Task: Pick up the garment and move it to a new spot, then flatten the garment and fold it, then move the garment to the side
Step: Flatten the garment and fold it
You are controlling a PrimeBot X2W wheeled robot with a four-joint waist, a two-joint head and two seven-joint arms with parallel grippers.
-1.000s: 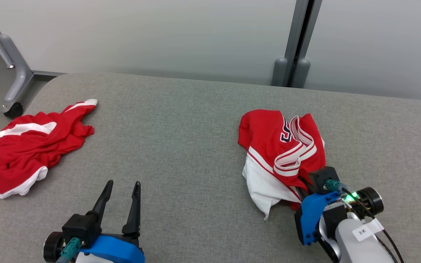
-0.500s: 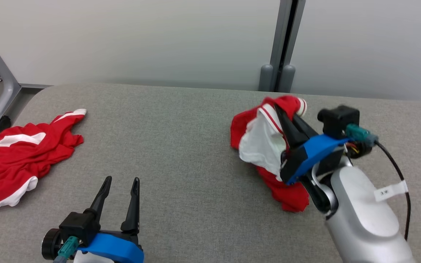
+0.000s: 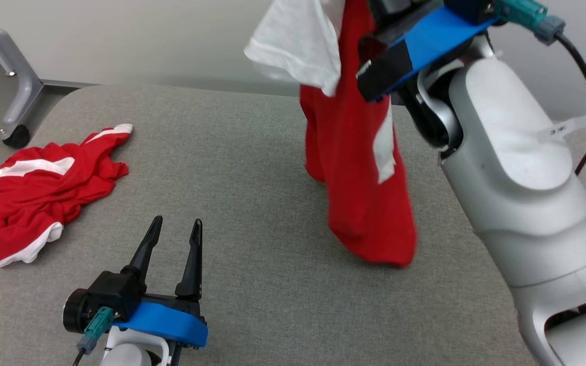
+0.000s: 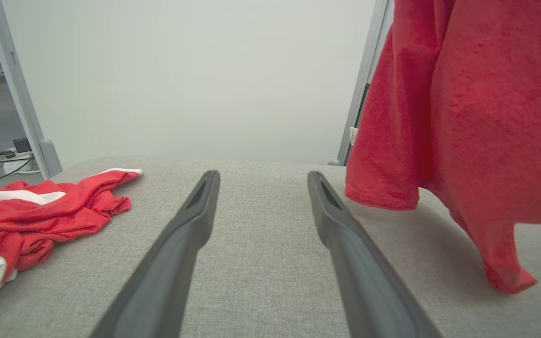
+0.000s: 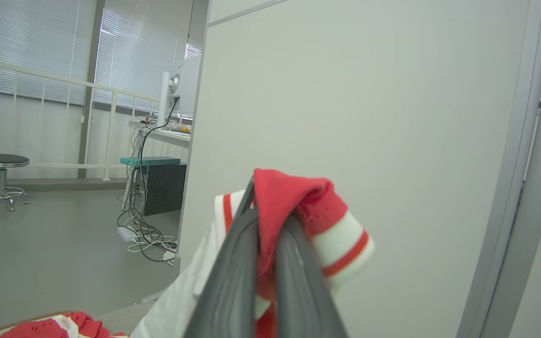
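The right pincer is pressed together on a bunched fold of the red-and-white knit sports garment, holding it high over the grey fabric-covered desk, seemingly so the cloth hangs clear for carrying to a new spot; the left pincer waits spread and empty over the desk's near edge. The garment dangles as a long crumpled red drape with white panels and a striped cuff at the grip, its lowest tip near the desk's middle.

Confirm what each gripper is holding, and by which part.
Right gripper is shut on the red-and-white garment, pinching a bunched fold beside its striped trim; the rest hangs below. Left gripper is open, holding nothing.
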